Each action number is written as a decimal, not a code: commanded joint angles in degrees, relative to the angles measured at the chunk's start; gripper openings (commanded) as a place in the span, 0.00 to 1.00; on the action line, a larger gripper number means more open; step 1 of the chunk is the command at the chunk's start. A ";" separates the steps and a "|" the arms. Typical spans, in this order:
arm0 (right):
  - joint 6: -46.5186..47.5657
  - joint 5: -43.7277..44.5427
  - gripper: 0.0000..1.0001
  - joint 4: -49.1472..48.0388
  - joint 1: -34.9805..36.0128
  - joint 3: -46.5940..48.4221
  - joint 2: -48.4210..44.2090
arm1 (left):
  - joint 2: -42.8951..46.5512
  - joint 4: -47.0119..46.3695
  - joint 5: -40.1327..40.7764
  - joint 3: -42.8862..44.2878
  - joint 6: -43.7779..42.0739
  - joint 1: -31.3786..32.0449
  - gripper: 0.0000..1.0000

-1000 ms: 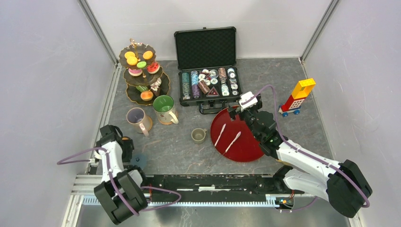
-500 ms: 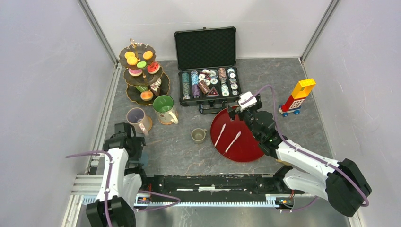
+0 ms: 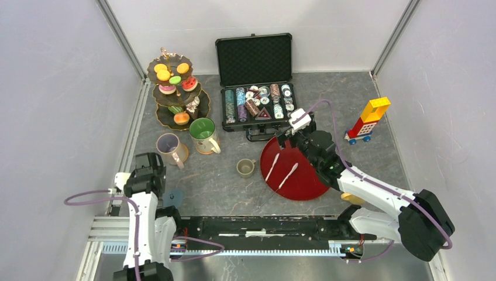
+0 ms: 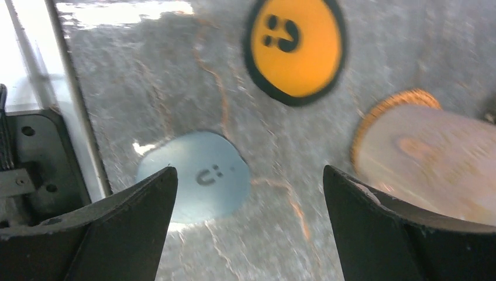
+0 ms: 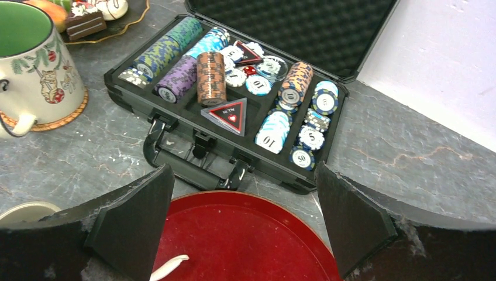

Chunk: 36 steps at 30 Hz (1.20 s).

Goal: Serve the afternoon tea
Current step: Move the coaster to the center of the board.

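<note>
You are working over a grey marbled surface (image 3: 362,99), and your right arm is hiding the far right of the round red tray (image 3: 301,186). Behind the tray a black foam-lined case of poker chips (image 3: 255,58) is lying open.

The dark scalloped three-tier stand (image 3: 160,119) is standing in the far left corner. Its upper tiers are shading the lowest one, so the pieces there are hard to tell apart. Just in front of it are sitting a green-lined white mug (image 3: 203,134) and a lavender mug (image 3: 169,146), each on a coaster, with a small olive cup (image 3: 245,168) nearer the tray.

The small toy sweets (image 3: 169,76) are showing as orange, green, pink and red rounds on the tiers.

Your left gripper (image 4: 248,175) is hanging near the left edge, jaws wide apart and gripping nothing, over a pale blue disc (image 4: 196,175) and an orange disc (image 4: 295,44). That view is blurring at its right side.

Your right gripper (image 5: 243,170) is hovering over the tray's far rim, jaws also spread and empty. There the green mug is being cut off at the frame's edge.
</note>
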State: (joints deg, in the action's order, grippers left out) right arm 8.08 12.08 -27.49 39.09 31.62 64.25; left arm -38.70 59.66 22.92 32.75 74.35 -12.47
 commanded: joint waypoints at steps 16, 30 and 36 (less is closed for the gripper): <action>-1.57 -2.43 0.98 -4.10 -0.16 -0.75 -1.14 | -5.98 -16.37 -9.57 -12.79 -1.93 -16.36 0.99; -2.19 -2.66 0.98 -4.69 -0.16 -0.86 -0.55 | -2.34 -8.48 -17.99 -10.74 5.07 -4.65 0.91; -2.79 -5.84 0.98 -3.46 -0.16 0.78 0.86 | -0.34 -3.82 -8.19 -5.07 -0.71 -2.47 0.94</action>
State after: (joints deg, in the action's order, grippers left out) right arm 6.20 9.23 -29.50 39.09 30.94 64.25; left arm -40.40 49.30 6.57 22.06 75.75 -15.49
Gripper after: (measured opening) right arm 0.979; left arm 0.920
